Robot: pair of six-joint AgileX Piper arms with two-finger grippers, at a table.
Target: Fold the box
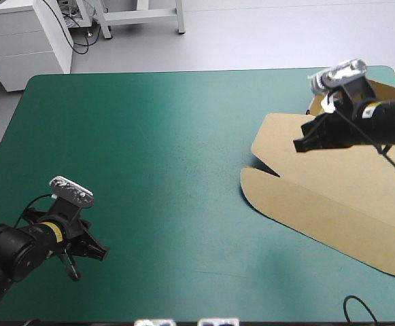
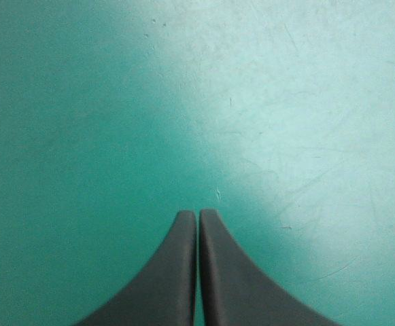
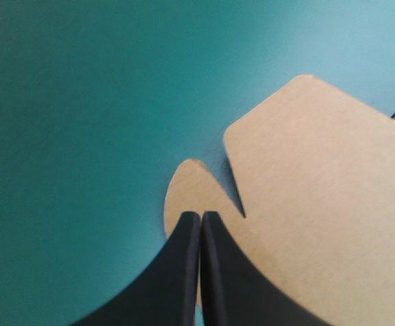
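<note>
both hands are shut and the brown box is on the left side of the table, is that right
Wrong side: the box lies on the right side of the table, under the right hand, as the high view shows. That hand and the left hand are indeed shut.

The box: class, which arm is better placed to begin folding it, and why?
Right, probably. The right gripper hangs over a flap of the box; the left gripper is over bare teal-green cover, well away from the board.
</note>
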